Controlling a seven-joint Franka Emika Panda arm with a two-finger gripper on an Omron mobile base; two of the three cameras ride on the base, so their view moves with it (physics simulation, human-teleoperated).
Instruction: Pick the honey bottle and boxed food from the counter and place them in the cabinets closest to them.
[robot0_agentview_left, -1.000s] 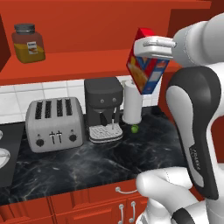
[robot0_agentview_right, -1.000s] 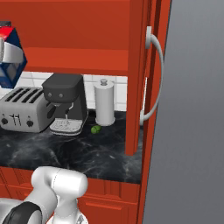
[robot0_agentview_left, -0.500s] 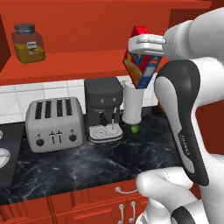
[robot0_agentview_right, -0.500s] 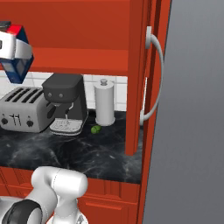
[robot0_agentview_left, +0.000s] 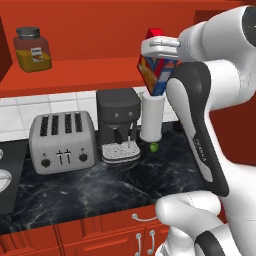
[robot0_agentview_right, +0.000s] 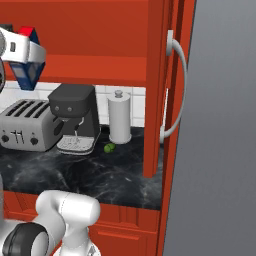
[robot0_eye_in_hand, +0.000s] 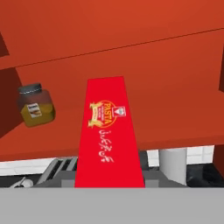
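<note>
With the honey bottle (robot0_agentview_left: 33, 49) already on the cabinet shelf (robot0_agentview_left: 90, 70), the end effector (robot0_agentview_left: 159, 48) grips the boxed food (robot0_agentview_left: 156, 75) above the worktop (robot0_agentview_left: 100, 185); next, carry it onto that shelf.

A red-topped cardboard box (robot0_eye_in_hand: 109, 131) with gold lettering and blue-and-yellow sides hangs before glossy red cabinet shelves (robot0_agentview_left: 90, 70), above a white-veined black marble counter (robot0_agentview_left: 100, 190).
</note>
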